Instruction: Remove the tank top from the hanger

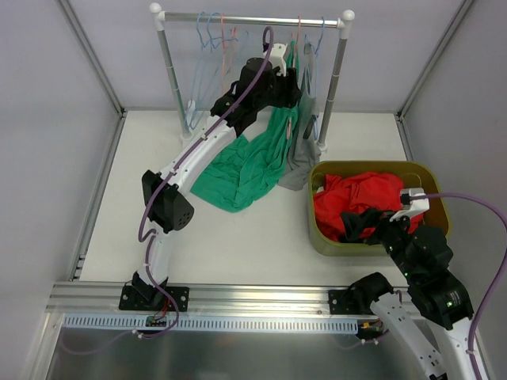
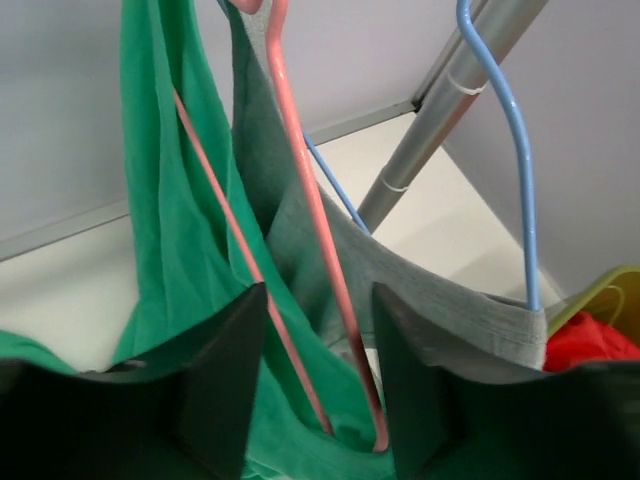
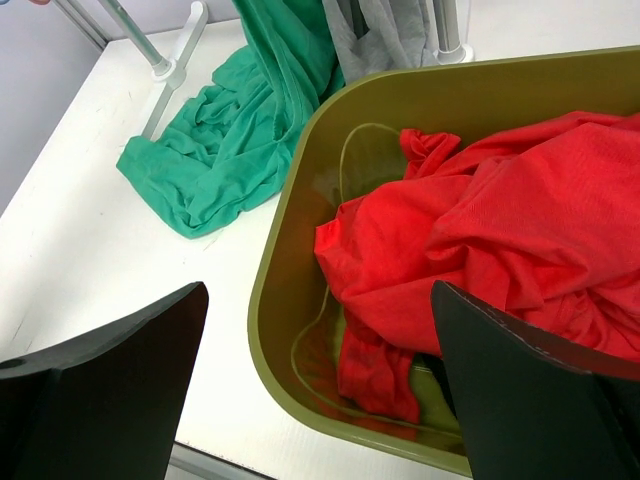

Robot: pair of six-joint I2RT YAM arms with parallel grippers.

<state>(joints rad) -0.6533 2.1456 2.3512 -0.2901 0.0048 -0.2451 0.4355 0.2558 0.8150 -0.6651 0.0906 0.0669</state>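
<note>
Up at the rack, the left gripper sits right in the green tank top, which hangs off a pink hanger. In the left wrist view both pink wires of that hanger run down through the gap between the two fingers, with green fabric bunched at the bottom of the gap. The jaws stand partly apart and nothing looks squeezed, but they are closing. The rest of the top drapes down and pools on the table below the rack. A grey garment on a blue hanger hangs just beside it. Over on the right, the right gripper hovers spread wide and empty above the olive bin with a red garment inside.
</note>
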